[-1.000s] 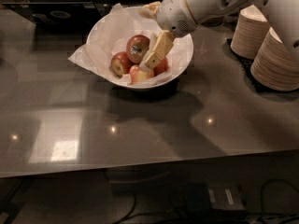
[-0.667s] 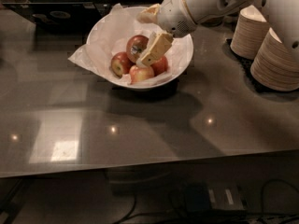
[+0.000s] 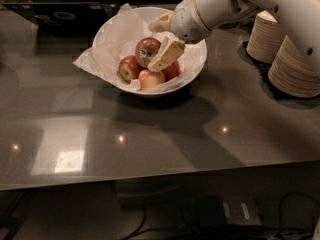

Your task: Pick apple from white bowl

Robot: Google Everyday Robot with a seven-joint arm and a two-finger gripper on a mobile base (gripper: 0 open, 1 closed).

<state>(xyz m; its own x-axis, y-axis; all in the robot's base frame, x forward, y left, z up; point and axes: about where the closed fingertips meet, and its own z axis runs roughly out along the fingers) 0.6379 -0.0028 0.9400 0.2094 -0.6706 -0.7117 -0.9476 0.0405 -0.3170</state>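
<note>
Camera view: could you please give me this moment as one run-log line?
phase: grasp approach | hand: inside white bowl, at apple | apple: resting in bowl, not lifted | smaller apples: beside it

cream gripper (image 3: 160, 55) over white bowl (image 3: 199, 59) (white paper lining (image 3: 111, 44)); apple (image 3: 143, 47) dull reddish-brown, greenish patches.

The scene is dim and warm-toned, with the light falling from overhead. The dark counter (image 3: 150, 154) is glossy: a pale square reflection lies at its near left, and small bright pinpoints of glare dot it. The white bowl (image 3: 197, 66) and its paper lining are the brightest area, nearly washed out. The tool (image 3: 161, 51) sits inside the bowl just beside the apple (image 3: 145, 48), lit pale yellow. The arm (image 3: 280, 4) throws a broad soft shadow across the counter below the bowl.
</note>
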